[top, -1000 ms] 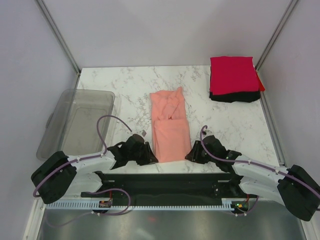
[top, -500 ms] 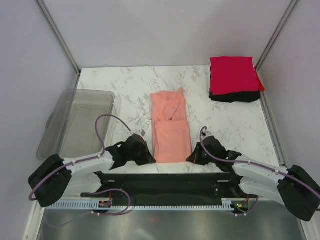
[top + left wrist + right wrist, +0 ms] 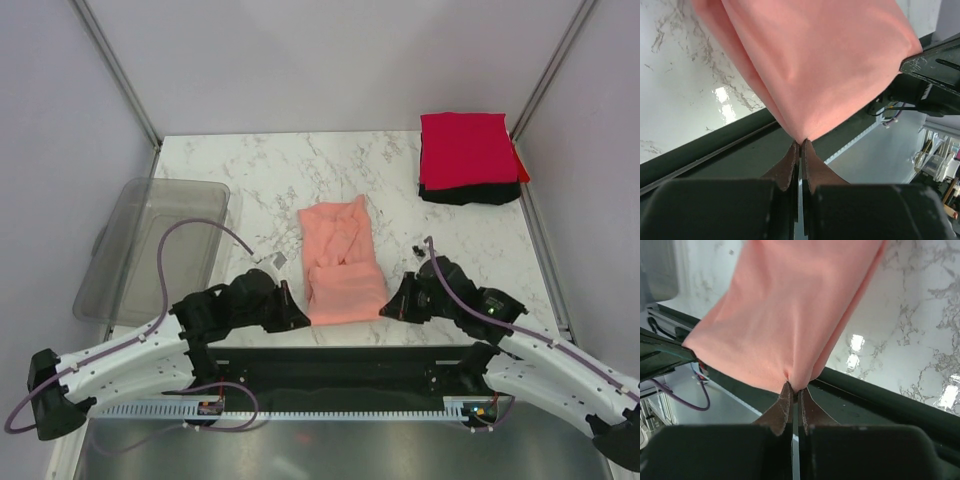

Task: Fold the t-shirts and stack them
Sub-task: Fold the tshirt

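we hold the near left corner of the salmon-pink t-shirt (image 3: 342, 262) with our left gripper (image 3: 800, 148), its fingers pressed together on the cloth. our right gripper (image 3: 794, 392) pinches the near right corner. the shirt lies mid-table, bunched toward 12 o'clock. the red and black t-shirts (image 3: 468, 158) sit stacked at 2 o'clock, well apart. the grey tub (image 3: 150, 240) rests at 9 o'clock on the marble table (image 3: 240, 170).
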`<state>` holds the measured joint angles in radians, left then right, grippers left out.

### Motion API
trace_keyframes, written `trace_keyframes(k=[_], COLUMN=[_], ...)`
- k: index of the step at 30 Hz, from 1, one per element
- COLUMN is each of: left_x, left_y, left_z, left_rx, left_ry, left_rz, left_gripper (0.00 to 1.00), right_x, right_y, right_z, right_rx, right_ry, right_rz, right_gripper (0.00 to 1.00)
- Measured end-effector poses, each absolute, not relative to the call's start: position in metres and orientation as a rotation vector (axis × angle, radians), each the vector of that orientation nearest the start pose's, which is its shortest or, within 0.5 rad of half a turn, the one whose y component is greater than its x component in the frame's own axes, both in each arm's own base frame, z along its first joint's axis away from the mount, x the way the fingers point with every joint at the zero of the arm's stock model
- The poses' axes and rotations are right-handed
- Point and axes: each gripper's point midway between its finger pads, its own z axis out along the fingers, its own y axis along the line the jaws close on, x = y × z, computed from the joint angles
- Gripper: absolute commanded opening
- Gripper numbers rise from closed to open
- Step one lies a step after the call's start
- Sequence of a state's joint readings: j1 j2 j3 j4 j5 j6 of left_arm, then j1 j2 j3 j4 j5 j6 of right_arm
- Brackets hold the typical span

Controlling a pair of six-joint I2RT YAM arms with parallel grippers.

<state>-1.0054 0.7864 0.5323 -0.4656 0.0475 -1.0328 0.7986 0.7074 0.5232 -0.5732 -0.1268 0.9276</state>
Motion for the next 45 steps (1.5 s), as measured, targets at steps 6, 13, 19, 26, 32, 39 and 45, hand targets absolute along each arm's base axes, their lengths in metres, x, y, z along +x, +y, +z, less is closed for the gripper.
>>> trace_keyframes(k=[6, 13, 19, 26, 32, 39, 45], left_x=[0.122, 0.149, 0.179, 0.221, 0.264, 0.318, 0.348], left_y=[-0.242, -0.244, -0.233, -0.226, -0.222, -0.220, -0.221], left_z=[0.191, 0.215, 0.206, 0.206, 0.192, 0.172, 0.144], left_rx=[-0.065, -0.124, -0.210, -0.267, -0.303, -0.339, -0.350], left_ry=[2.432, 2.410, 2.440, 2.447, 2.485, 2.529, 2.582], left_rz=[-0.991, -0.869, -0.752, -0.719, -0.663, -0.624, -0.586], left_gripper=[0.02, 0.02, 0.02, 0.02, 0.02, 0.02, 0.02], right_x=[0.153, 0.185, 0.208, 0.254, 0.296, 0.345, 0.369], right_y=[0.208, 0.212, 0.210, 0.208, 0.215, 0.218, 0.216], right_z=[0.201, 0.205, 0.193, 0.197, 0.185, 0.170, 0.143], right_rx=[0.073, 0.010, -0.036, -0.043, -0.096, -0.122, -0.132], right_ry=[2.453, 2.510, 2.572, 2.570, 2.595, 2.604, 2.637], right_rz=[0.840, 0.603, 0.456, 0.398, 0.317, 0.248, 0.212], right_gripper=[0.00, 0.00, 0.00, 0.00, 0.00, 0.00, 0.00])
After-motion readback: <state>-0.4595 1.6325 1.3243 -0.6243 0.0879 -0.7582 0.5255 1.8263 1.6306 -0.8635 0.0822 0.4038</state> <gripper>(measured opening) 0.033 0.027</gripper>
